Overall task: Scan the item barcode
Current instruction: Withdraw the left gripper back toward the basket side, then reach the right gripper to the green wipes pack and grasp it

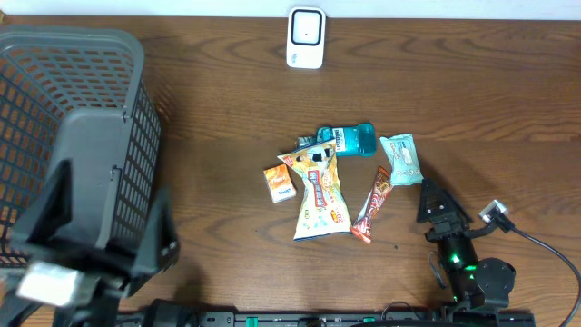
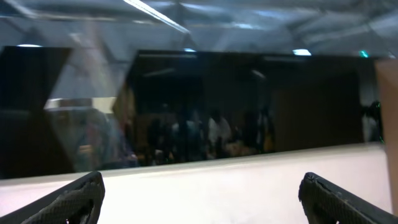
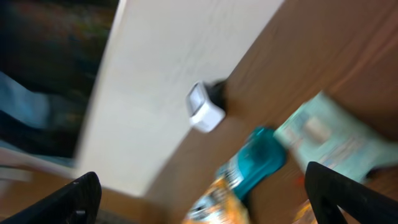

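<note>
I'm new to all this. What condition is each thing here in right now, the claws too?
Left gripper: open, empty.
Right gripper: open, empty.
Basket: upright, nothing visible inside.
Scanner: untouched at the far table edge.
Teal bottle: lying on its side.
Snack bag: lying flat, touching the bottle.
Pale green packet: lying flat.
Orange box: lying flat, closed.
Candy bar: lying flat.

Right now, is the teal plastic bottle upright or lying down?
Lying down: overhead, the teal plastic bottle shows its whole length sideways.

Items (image 1: 320,195) cluster on the table (image 1: 227,109), scanner (image 1: 306,37) behind them, basket (image 1: 68,118) to their left.
</note>
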Robot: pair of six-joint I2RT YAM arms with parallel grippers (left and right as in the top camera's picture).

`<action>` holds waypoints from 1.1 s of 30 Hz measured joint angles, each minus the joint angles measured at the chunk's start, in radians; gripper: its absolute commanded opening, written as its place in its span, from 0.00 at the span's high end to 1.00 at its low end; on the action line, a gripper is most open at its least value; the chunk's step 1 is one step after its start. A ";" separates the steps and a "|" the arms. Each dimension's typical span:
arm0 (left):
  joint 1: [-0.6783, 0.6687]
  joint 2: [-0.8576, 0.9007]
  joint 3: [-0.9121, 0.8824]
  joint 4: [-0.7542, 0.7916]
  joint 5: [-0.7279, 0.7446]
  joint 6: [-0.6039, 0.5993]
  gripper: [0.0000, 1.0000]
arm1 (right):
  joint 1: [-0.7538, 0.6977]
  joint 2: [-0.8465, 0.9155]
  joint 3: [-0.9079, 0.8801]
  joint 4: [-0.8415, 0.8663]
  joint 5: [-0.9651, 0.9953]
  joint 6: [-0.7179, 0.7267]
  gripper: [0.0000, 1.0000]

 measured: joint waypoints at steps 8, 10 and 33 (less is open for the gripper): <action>0.166 -0.098 0.000 -0.045 0.127 -0.140 0.00 | 0.000 0.000 0.000 0.003 -0.039 0.191 0.01; 0.167 -0.105 0.000 -0.046 0.172 -0.157 0.00 | 0.000 0.000 0.000 0.002 -0.017 0.204 0.01; 0.167 -0.106 0.000 -0.098 0.254 -0.183 0.00 | 0.000 0.123 0.000 -0.005 0.041 0.060 0.05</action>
